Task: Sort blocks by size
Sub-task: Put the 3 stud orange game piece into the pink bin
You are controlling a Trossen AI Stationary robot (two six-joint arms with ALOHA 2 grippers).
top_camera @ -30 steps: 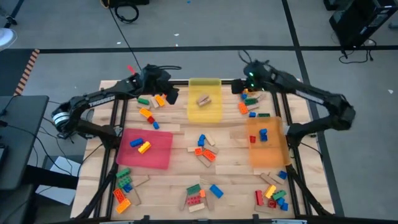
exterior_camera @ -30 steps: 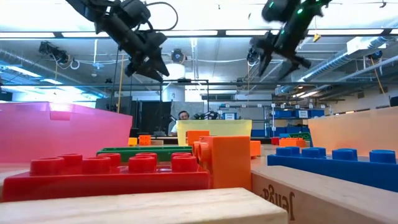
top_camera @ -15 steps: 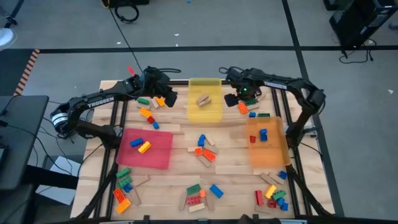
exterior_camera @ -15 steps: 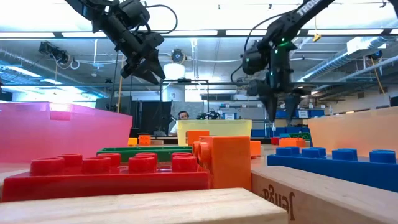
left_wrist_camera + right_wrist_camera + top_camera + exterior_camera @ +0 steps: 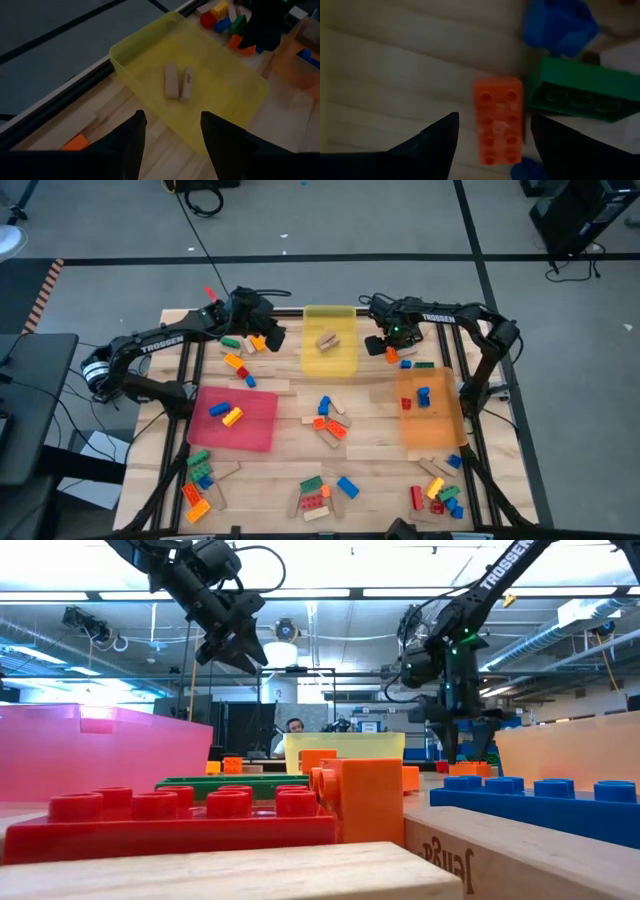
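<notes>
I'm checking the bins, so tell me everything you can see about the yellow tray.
The yellow tray is a shallow, translucent plastic bin, rectangular with rounded corners and a raised rim. It sits flat on the wooden table at its far edge, midway between the two arms. Inside lie two tan wooden blocks, side by side and touching, one showing printed lettering. Nothing else is in it, and neither tool touches it.

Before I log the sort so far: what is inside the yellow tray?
Two tan wooden blocks lie side by side in the yellow tray. Nothing else shows inside it, and nothing covers its floor.
</notes>
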